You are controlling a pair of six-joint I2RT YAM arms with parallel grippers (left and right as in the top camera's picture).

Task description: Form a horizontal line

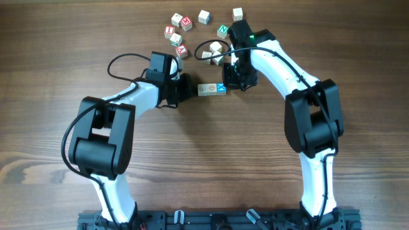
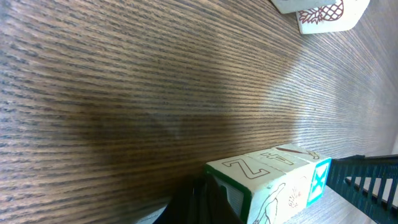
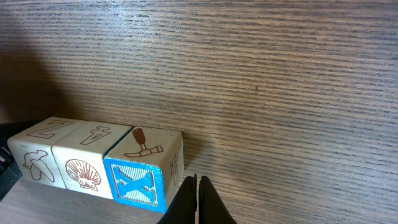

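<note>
- Horizontal line [image 3: 93,165]: pale beige wood, brown line drawings of a Z, a shell and a hammer, and there, a cyan hatched X face at one end.
- Table [image 3: 280,74]: dark brown, fine streaky grain.
- Loose cubes [image 1: 186,23]: red and green letters on pale faces.

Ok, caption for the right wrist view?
Three touching letter cubes form a straight row on the wooden table, blue X face nearest the shut right gripper.

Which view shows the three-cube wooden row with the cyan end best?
Right wrist: the short row of three touching wooden letter cubes fills the lower left, all three cubes and the cyan X face legible. Overhead shows the row tiny. Left wrist shows it foreshortened, cut by the bottom edge.
</note>
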